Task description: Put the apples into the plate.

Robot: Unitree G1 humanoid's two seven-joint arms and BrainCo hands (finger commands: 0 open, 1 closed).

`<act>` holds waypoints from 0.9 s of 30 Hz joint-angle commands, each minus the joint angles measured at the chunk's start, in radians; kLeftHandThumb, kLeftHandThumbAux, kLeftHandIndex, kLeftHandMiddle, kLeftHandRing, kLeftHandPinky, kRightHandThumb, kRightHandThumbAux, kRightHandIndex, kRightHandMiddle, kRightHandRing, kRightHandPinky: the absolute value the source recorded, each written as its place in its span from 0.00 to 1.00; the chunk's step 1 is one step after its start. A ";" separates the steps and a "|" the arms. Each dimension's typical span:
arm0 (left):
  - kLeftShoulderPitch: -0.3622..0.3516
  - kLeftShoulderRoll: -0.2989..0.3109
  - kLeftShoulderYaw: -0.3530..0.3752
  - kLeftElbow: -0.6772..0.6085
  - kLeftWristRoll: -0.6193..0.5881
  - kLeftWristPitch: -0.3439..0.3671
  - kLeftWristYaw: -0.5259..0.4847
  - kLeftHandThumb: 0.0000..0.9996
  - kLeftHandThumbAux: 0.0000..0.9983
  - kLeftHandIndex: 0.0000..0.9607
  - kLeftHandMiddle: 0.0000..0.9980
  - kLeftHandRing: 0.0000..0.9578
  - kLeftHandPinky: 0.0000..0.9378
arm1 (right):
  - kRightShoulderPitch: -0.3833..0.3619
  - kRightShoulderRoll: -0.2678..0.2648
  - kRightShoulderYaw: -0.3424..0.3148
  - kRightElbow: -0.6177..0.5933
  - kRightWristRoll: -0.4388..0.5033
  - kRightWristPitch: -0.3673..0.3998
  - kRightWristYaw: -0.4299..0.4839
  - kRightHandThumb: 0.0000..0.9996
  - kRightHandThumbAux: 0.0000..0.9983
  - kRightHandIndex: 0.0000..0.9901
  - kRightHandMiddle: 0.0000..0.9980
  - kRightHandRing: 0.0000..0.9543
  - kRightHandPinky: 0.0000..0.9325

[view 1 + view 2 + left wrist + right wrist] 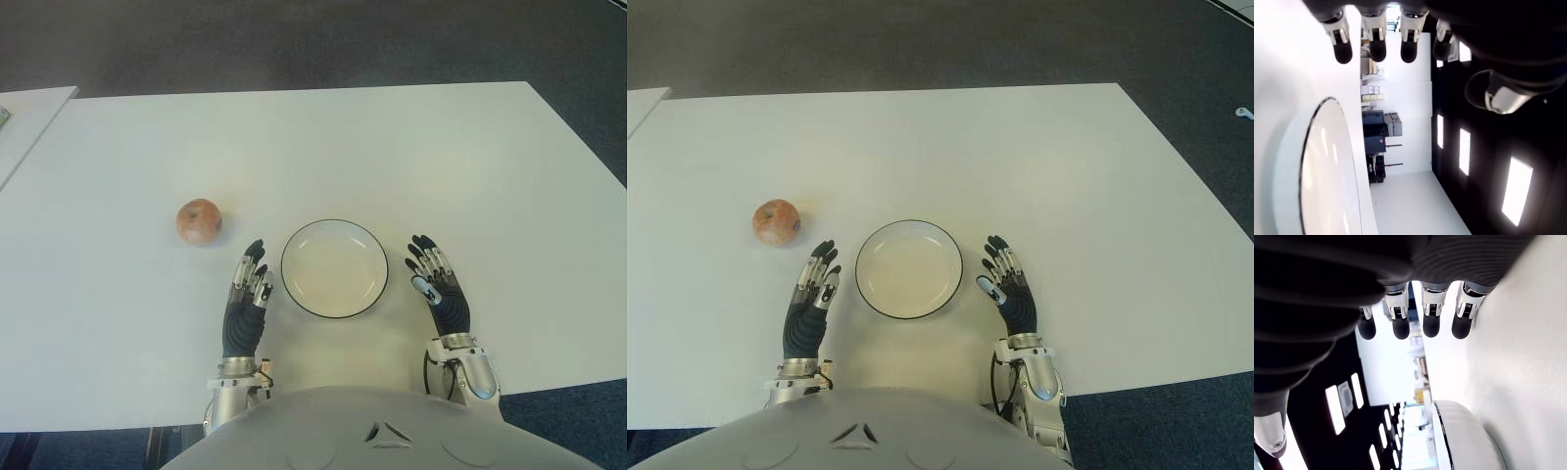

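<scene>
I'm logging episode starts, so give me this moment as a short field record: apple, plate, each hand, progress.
apple: on the white table, left of the plate, untouched
plate: empty, between the hands
left hand: open, beside plate's left rim, holds nothing
right hand: open, right of plate, holds nothing
progress: apple not yet in plate

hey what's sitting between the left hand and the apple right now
Nothing: in the left eye view only bare white table separates the open left hand from the apple. The plate is on the hand's other side.
</scene>
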 commanded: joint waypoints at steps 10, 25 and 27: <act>-0.034 0.169 0.210 -0.304 0.805 0.425 -0.020 0.06 0.37 0.00 0.00 0.00 0.00 | -0.003 0.004 -0.004 0.052 -0.006 0.035 -0.008 0.14 0.57 0.00 0.00 0.00 0.00; -0.223 0.317 0.296 -0.385 0.987 0.519 -0.205 0.22 0.37 0.03 0.00 0.00 0.00 | -0.022 0.007 -0.008 0.085 0.008 0.017 0.007 0.16 0.57 0.00 0.00 0.00 0.00; -0.273 0.353 0.314 -0.357 0.986 0.531 -0.230 0.24 0.37 0.04 0.00 0.00 0.00 | -0.025 0.007 -0.009 0.090 0.007 0.015 0.007 0.16 0.58 0.00 0.00 0.00 0.00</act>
